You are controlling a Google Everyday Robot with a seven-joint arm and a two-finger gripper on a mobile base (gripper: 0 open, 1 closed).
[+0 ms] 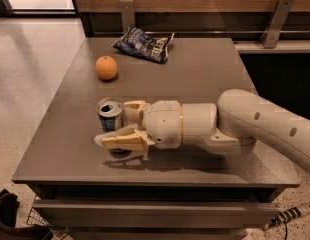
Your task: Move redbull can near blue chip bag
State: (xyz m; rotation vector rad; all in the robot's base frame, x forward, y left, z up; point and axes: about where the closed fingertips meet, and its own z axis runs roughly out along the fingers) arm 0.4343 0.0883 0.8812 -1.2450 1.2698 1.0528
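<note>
Grasp stage of the can transfer, seen across the counter (210, 66) from left to right.

- **Orange fruit (106, 67):** lies beyond the gripper and slightly to its left, apart from it. It has no part in the task.
- **Redbull can (110, 115):** stands upright between the two fingers, with its opened silver top facing up.
- **Gripper (113, 125):** reaches in level from the right, its fingers spread to either side of the can. One finger crosses the near face of the can and the other sits at its far right edge. Firm clamping is not evident.
- **Blue chip bag (142, 44):** lies flat and crumpled at the far edge of the counter, well beyond the gripper and a little to its right.
- **White arm (255, 121):** trails off to the right behind the gripper.

**Step in hand:** enclosing the can. The carry has likely not begun, since the can is well apart from the bag.

**Next move:** press the fingers together squarely on the can's sides, so this tall, slim can does not tip. Then lift it slightly and carry it away past the orange to set it just beside the bag.
</note>
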